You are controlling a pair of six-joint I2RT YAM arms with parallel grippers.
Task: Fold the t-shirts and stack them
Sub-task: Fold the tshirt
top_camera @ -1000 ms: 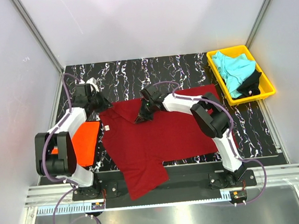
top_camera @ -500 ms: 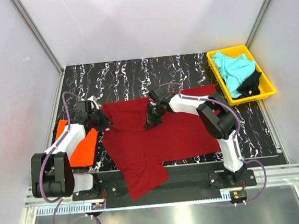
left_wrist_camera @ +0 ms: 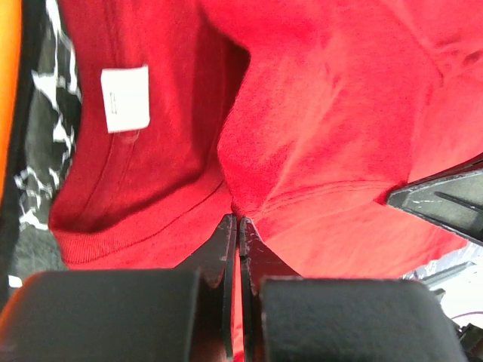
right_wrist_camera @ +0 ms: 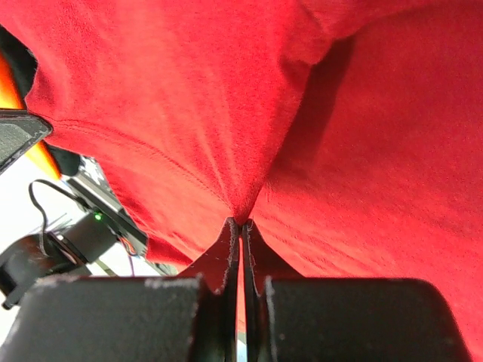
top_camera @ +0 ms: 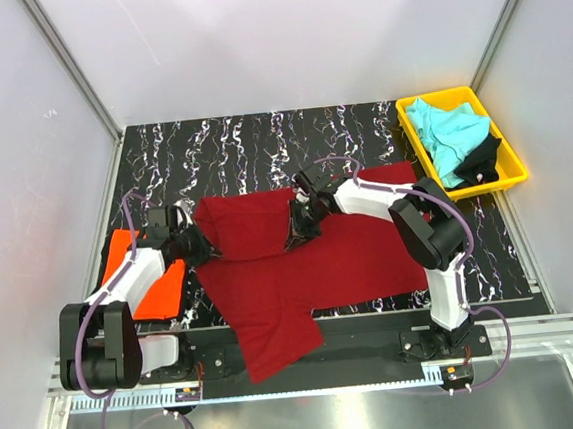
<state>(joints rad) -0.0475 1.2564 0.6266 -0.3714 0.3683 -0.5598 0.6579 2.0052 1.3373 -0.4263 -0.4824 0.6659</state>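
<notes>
White walls closed in a black marbled table (top_camera: pixel 260 141), and most of its middle was taken by the dark red t-shirt (top_camera: pixel 303 283). It lay with its long axis across the table, and one part hung over the near edge between your arm bases. At the far right corner stood the yellow tray (top_camera: pixel 510 155), holding the turquoise t-shirt (top_camera: pixel 445 130) and the black t-shirt (top_camera: pixel 481 162). The orange t-shirt (top_camera: pixel 157 286) lay at the left, partly under your left arm.

Your left gripper (top_camera: pixel 197 247) had its jaws pinched together on a ridge of the red cloth near the collar. Your right gripper (top_camera: pixel 295 236) was pinched on the same shirt further right. The line between them ran along the shirt's length, a folded-over band lay just beyond them, and the uncovered body lay on their near side. I judged the next pull would go toward the bases, both arms level. The white neck label (left_wrist_camera: pixel 125 98) showed beside the left pinch.
</notes>
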